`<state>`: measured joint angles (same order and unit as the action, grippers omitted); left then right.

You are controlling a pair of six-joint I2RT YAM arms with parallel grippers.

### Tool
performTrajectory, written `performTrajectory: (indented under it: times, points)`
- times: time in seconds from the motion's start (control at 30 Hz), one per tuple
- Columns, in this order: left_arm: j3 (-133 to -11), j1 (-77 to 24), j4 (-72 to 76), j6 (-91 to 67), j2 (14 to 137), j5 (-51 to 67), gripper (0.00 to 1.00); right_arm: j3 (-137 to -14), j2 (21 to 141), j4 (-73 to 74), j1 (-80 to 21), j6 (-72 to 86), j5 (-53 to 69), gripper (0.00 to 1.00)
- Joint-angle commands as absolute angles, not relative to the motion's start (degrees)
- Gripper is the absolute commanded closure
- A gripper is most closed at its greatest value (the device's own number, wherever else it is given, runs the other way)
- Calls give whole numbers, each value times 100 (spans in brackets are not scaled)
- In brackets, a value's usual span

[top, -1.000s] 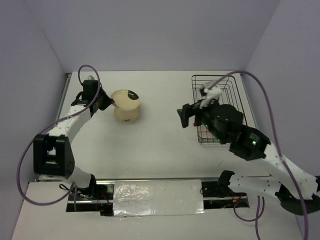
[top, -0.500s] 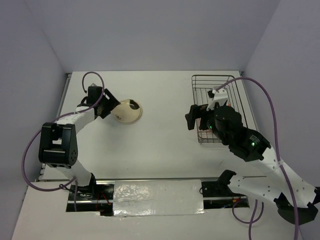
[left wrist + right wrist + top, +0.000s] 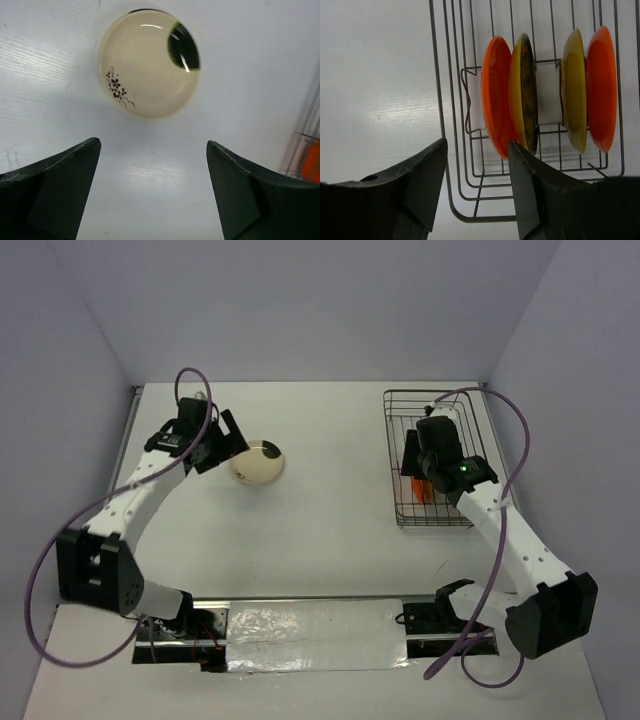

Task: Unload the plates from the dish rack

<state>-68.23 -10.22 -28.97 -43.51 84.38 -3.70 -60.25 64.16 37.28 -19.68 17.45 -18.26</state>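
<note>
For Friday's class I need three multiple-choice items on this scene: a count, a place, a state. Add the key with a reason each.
1. How many plates stand in the dish rack? A two; B four; C six.
2. Where is the cream plate? A standing in the rack; B flat on the table; C held off the table.
3. The left end effector is: A open and empty; B shut on the cream plate; C shut on an orange plate.
Key: 1 B, two orange and two amber stand on edge; 2 B, it lies on the table; 3 A, its fingers stand apart with nothing between.
</note>
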Motion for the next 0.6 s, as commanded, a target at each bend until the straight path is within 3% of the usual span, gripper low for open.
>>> performTrajectory:
  times: [0.0, 0.33, 0.57]
  points:
    - [-6987, -1291, -3506, -3552, 7340, -606, 1, -5994, 6697, 3446, -1759, 1495, -1556, 41]
    - [-5907, -1345, -3727, -2558, 5565, 96, 1, -6371, 7382, 3331, -1222, 985, -888, 53]
    - [-5388, -1345, -3683, -2259, 5616, 307, 0, -6478, 7875, 3270, -985, 791, -510, 63]
